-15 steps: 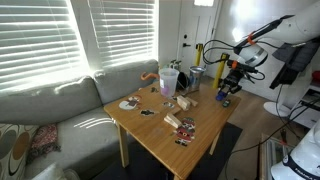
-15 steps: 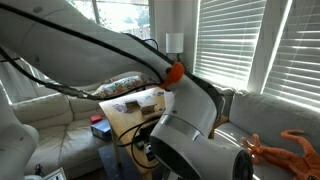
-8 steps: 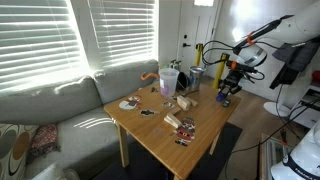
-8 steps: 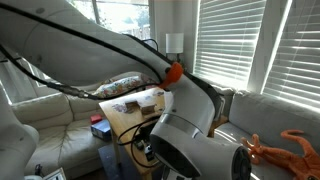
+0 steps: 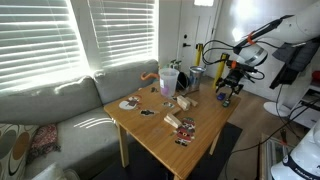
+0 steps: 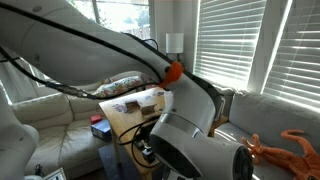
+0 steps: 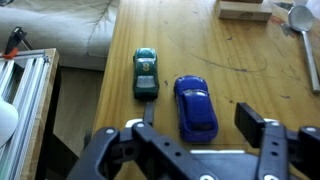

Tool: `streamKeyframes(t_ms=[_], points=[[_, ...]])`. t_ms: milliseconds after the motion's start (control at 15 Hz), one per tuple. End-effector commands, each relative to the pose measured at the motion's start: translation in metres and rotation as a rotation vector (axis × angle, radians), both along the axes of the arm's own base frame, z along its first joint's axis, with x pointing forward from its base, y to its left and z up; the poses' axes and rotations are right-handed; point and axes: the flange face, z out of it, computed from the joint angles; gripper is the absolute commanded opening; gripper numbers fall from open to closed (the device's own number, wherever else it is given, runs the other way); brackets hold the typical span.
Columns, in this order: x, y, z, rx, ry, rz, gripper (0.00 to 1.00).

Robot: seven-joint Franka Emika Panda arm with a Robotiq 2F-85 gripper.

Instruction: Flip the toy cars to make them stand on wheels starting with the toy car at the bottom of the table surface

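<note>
Straddling the blue toy car [image 7: 195,105], the gripper [image 7: 198,123] has its jaws spread and holds nothing. The car sits roof-up on the table surface [image 7: 240,70], so no grip seems needed. Just beside the blue car, the green toy car [image 7: 145,72] also rests wheels-down.

Wrist cam close over tabletop [image 7: 240,50], ext. far

Between the pincer's [image 7: 196,126] matt black fingers [image 7: 252,120] lies a glossy, smooth blue toy car [image 7: 195,104]. Farther out from the pincer is a glossy teal toy car [image 7: 145,72]. The table surface [image 7: 250,60] is smooth pale wood with visible grain.
</note>
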Motion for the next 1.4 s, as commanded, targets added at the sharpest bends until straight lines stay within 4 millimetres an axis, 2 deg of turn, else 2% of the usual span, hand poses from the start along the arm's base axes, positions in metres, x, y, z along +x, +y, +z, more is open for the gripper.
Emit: streamKeyframes(t_ms=[0,200,333,600,1000,1333], points=[[-0.006,-0.001,0.017,-0.033,-0.009,-0.007,1.0],[-0.008,-0.002,0.027,-0.051,-0.028,0.006,1.0],[-0.011,-0.004,0.043,-0.09,-0.045,0.055,1.0],[-0.024,-0.004,0.094,-0.254,-0.071,0.212,1.0],[-0.032,0.026,0.177,-0.47,-0.226,0.374,1.0],[-0.038,0.052,0.226,-0.577,-0.409,0.507,1.0]])
